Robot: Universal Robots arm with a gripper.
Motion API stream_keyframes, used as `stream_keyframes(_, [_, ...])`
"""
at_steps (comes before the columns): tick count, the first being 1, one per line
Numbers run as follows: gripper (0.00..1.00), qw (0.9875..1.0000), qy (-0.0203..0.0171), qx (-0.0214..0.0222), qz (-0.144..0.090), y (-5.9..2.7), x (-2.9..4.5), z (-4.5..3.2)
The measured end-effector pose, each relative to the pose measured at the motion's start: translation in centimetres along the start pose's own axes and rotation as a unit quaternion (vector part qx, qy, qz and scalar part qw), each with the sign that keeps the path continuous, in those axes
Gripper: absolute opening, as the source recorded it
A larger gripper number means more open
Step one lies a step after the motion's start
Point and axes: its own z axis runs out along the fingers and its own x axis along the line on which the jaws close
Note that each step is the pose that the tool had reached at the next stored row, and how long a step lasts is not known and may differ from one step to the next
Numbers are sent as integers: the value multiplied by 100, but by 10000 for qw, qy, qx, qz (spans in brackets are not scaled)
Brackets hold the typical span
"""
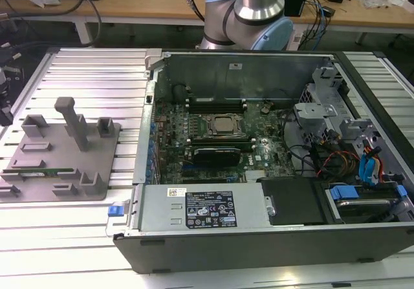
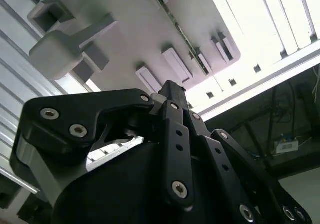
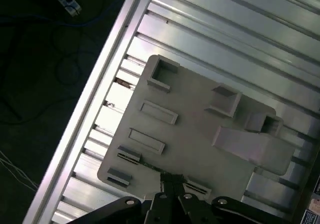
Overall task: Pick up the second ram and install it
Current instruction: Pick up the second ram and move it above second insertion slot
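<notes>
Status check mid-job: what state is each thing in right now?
Flat grey plastic fixture plate: resting on the ribbed metal table.
Thin green ram stick: lying on the plate, not gripped.
Black pincer: shut, empty, above the plate.
Dark metal computer case: side open, motherboard exposed.

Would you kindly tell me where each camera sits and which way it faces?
Exterior view: off the arm, looking down on the open black computer case and grey plastic fixture plate with the thin green ram stick; the silver arm joint shows.
First wrist view: on the wrist, looking down past the black pincer at the plate.
Second wrist view: behind the pincer, looking along it at the plate.
Shared: the plate in all three; the pincer in both wrist views.
</notes>
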Motion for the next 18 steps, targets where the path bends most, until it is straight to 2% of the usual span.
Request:
stream_keyframes(3, [8,9995,15,-8,-327,2,4,-1])
stream_keyframes(6, [8,9982,25,-15,-601,3,5,0])
stream_keyframes(7, [8,9972,31,-18,-750,3,5,1])
stream_keyframes(8, [8,9955,39,-23,-951,3,5,1])
stream_keyframes(10, [8,9935,47,-27,-1137,3,5,2])
stream_keyframes(12, [8,9894,60,-35,-1452,3,5,2])
stream_keyframes(13, [8,9862,68,-39,-1651,3,5,2])
stream_keyframes(14, [8,9815,79,-46,-1912,2,5,2])
stream_keyframes(15, [8,9803,82,-48,-1974,2,5,2])
stream_keyframes(16, [8,9786,85,-49,-2057,3,5,3])
stream_keyframes(17, [8,9742,93,-54,-2255,3,5,3])
stream_keyframes(18, [8,9713,98,-57,-2375,3,5,3])
